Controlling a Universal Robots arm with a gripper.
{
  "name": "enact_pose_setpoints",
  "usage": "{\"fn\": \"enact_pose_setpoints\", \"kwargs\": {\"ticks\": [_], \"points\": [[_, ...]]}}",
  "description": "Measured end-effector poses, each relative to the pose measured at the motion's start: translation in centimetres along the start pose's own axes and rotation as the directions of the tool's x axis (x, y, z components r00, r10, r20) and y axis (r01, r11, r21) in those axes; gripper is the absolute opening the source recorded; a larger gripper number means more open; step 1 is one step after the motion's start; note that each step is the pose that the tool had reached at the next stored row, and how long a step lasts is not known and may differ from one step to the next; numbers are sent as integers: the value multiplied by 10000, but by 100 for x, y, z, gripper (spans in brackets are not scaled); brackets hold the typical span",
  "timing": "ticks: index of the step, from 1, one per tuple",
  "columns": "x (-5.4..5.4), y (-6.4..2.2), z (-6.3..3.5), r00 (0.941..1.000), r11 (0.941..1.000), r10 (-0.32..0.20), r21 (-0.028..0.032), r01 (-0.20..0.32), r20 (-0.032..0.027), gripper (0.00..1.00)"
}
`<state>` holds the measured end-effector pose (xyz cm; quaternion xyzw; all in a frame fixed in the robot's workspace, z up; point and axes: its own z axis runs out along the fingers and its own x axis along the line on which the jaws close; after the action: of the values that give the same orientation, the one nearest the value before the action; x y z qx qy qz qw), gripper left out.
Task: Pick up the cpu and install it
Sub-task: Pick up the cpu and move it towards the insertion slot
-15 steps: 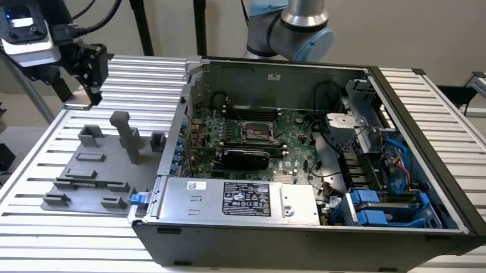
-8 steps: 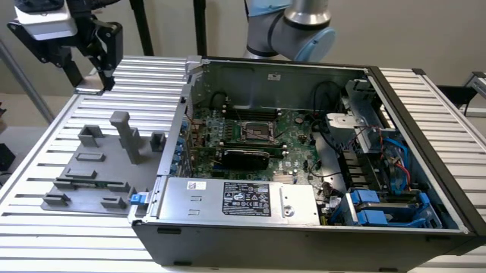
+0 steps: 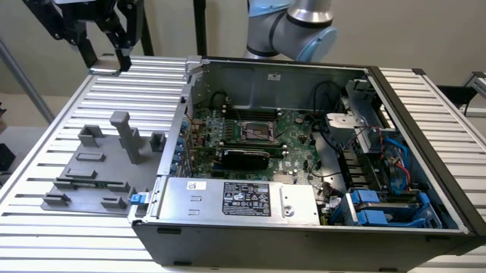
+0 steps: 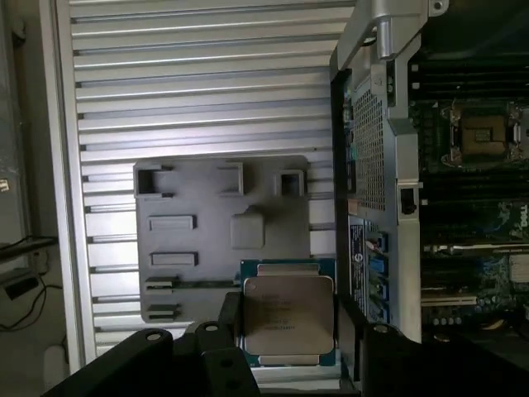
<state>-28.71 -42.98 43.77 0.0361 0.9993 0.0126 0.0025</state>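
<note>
Wrist view: the gripper (image 4: 288, 335) clamps the cpu (image 4: 288, 318) by its edges, silver top showing, above a grey tray (image 4: 207, 240). The socket (image 4: 483, 136) sits well apart.

Exterior view: the cpu hangs over the ribbed table (image 3: 45, 227), at the exterior view's left of the open computer case (image 3: 304, 250).

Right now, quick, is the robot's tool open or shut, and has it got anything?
Tool: shut on the cpu, holding it by its edges.

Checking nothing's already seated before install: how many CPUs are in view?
1. The cpu is held in the gripper, raised over the table beside the case. The motherboard socket looks empty; another could be hidden inside the case.
</note>
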Motion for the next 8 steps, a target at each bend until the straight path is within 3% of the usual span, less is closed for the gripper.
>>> {"fn": "enact_pose_setpoints", "kwargs": {"ticks": [8], "points": [[-364,34,-324,10000,10000,0,3,0,-43,55]]}}
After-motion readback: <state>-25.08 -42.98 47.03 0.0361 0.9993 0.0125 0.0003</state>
